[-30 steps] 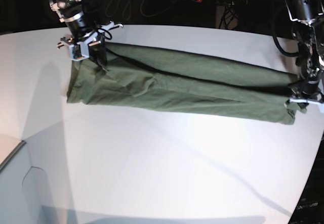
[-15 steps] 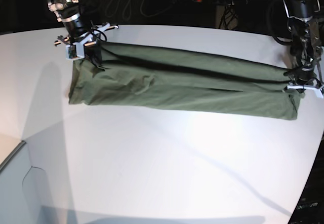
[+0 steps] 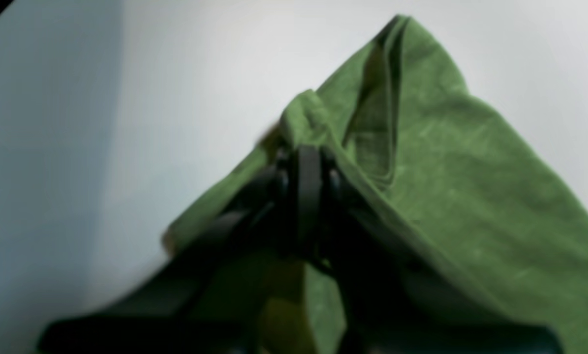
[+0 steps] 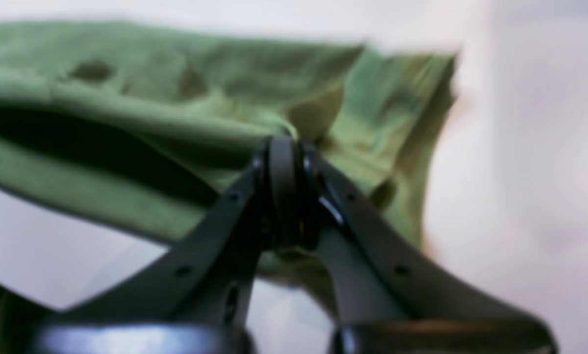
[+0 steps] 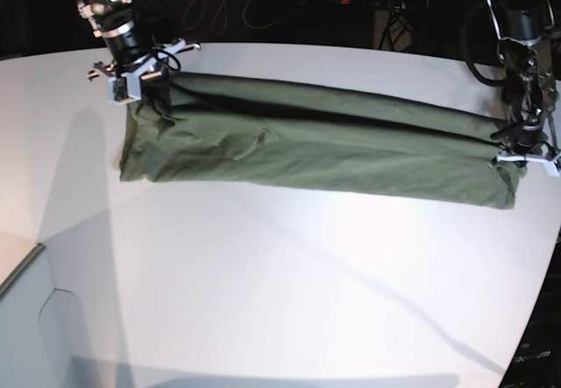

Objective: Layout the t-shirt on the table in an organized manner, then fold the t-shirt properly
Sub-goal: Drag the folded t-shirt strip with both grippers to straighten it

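Jaws: we see both clamped on the t-shirt | left gripper at its 3 o'clock end | right gripper at 10 o'clock corner | cloth stretched across the table

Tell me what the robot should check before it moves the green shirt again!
1. Right gripper pinching the t-shirt: ok, shut on cloth.
2. Left gripper pinching its end: ok, shut on a bunched fold.
3. Shirt stretched between both arms: ok, a long band.
4. Shirt flat and smooth: not ok, creases run along it.
5. Free room on the table in front: ok.
6. Which edge each gripper holds: cannot tell.
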Available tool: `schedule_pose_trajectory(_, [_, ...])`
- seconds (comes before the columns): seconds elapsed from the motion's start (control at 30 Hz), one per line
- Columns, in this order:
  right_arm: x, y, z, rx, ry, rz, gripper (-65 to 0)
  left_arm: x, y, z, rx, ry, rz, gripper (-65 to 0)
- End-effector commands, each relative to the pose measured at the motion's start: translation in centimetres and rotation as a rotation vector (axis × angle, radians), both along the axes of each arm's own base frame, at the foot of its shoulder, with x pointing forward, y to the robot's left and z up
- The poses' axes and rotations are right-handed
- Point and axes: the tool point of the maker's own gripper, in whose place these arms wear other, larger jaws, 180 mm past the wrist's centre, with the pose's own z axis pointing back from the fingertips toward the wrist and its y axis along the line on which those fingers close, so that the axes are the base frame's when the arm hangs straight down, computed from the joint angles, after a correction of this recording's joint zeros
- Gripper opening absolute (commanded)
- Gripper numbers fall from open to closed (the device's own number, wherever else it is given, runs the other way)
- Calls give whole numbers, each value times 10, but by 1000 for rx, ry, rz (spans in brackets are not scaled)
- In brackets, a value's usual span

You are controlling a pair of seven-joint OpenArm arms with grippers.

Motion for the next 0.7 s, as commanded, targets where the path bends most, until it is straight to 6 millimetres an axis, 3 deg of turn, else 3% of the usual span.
schedule_pose_trajectory(0.0, [6, -4, 9, 9, -48, -2, -650, 11, 12, 19, 39, -50, 8, -599])
schedule_pose_trajectory(0.33, [11, -12, -12, 16, -1, -2, -650, 10, 13, 18, 39, -48, 9, -231])
schedule_pose_trajectory(0.5, [10, -10, -22, 31, 25, -6, -650, 10, 13, 18, 39, -48, 9, -151])
schedule_pose_trajectory(0.67, [9, -9, -24, 35, 31, -4, -650, 13, 11, 19, 35, -53, 9, -136])
